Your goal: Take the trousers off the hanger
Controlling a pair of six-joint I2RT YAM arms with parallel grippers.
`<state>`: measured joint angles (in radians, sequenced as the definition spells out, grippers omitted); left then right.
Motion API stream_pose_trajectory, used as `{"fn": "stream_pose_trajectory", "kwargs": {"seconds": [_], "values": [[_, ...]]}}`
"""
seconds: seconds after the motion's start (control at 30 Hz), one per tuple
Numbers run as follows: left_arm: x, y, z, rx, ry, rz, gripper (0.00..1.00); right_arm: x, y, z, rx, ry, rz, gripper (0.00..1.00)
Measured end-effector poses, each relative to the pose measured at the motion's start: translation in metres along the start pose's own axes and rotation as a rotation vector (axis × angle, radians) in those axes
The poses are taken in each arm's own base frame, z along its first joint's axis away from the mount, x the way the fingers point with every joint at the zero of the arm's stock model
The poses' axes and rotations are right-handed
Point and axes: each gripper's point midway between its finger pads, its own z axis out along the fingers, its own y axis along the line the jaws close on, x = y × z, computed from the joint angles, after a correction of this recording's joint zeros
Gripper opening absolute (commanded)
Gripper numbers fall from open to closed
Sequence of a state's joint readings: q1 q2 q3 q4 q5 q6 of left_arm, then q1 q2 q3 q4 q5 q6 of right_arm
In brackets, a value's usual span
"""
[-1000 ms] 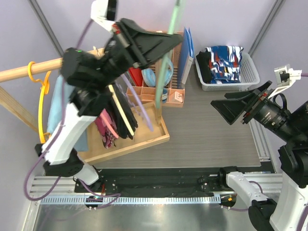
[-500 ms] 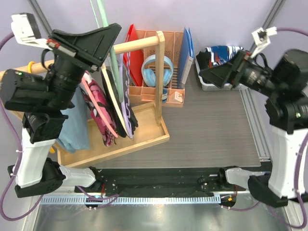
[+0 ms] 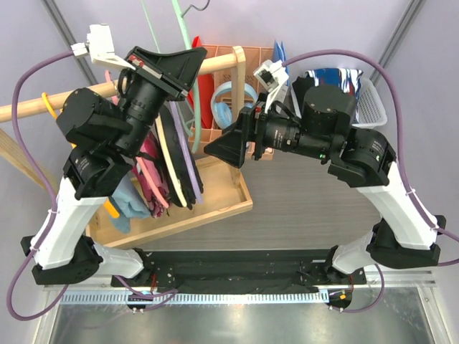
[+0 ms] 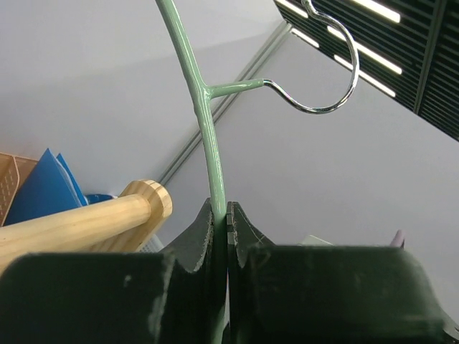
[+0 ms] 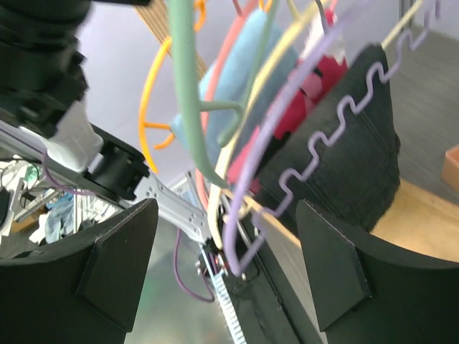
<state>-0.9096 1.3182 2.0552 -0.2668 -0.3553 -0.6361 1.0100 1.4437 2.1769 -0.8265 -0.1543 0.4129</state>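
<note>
My left gripper (image 3: 188, 59) is shut on the stem of a green hanger (image 3: 179, 21), held high above the wooden rack; the left wrist view shows the stem (image 4: 213, 172) pinched between the jaws (image 4: 221, 215), with its metal hook (image 4: 323, 107) above. No cloth shows on it. The black trousers (image 3: 181, 150) hang on a cream hanger (image 3: 193, 168) on the rack, and also show in the right wrist view (image 5: 358, 143). My right gripper (image 3: 215, 148) is open and empty, facing the rack's hangers (image 5: 226, 272). The dark blue printed trousers (image 3: 331, 74) lie in the white basket (image 3: 371, 107).
On the rack's wooden rod (image 3: 29, 107) hang a pink floral garment (image 3: 154, 161), a light-blue cloth (image 3: 129, 204) and an orange hanger (image 5: 154, 107). The rack's tray base (image 3: 222, 204) sits below. A wooden organizer with blue headphones (image 3: 228, 100) and a blue folder (image 3: 278, 54) stand behind.
My right arm has swung left from the basket to the middle, its open jaws now facing the rack. My left arm has moved left and come down with the green hanger.
</note>
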Motion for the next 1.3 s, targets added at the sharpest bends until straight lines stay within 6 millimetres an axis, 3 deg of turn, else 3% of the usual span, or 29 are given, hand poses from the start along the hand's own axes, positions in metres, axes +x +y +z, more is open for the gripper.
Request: {"fn": "stream_pose_trajectory", "kwargs": {"seconds": [0.2, 0.37, 0.57, 0.8, 0.9, 1.0, 1.1, 1.13, 1.17, 1.3], "values": [[-0.024, -0.004, -0.014, 0.003, -0.047, -0.016, 0.00, -0.032, 0.025, 0.000, -0.061, -0.145, -0.043, 0.70], [-0.035, -0.008, -0.021, 0.016, -0.073, -0.039, 0.00, -0.041, 0.042, 0.020, -0.108, -0.199, -0.071, 0.61], [-0.028, -0.007, -0.018, 0.016, -0.059, -0.059, 0.00, -0.037, 0.045, 0.046, -0.122, -0.223, -0.089, 0.54], [-0.017, -0.008, -0.014, 0.025, -0.031, -0.083, 0.01, -0.050, 0.050, 0.052, -0.139, -0.302, -0.086, 0.44], [-0.013, -0.010, -0.013, 0.034, -0.019, -0.096, 0.00, -0.059, 0.054, 0.050, -0.150, -0.339, -0.078, 0.19], [-0.013, -0.013, -0.013, 0.047, -0.019, -0.110, 0.00, -0.062, 0.052, 0.051, -0.136, -0.359, -0.054, 0.04], [-0.015, -0.014, -0.015, 0.059, -0.022, -0.106, 0.00, -0.064, 0.051, 0.054, -0.138, -0.384, -0.013, 0.01], [-0.014, -0.014, -0.016, 0.058, -0.019, -0.102, 0.02, -0.063, 0.050, 0.054, -0.139, -0.392, -0.004, 0.01], [-0.013, -0.013, -0.017, 0.061, -0.015, -0.102, 0.11, -0.063, 0.049, 0.053, -0.137, -0.399, 0.001, 0.01], [-0.003, -0.012, -0.022, 0.087, 0.005, -0.097, 0.31, -0.052, 0.044, 0.049, -0.130, -0.408, 0.013, 0.01]]}}
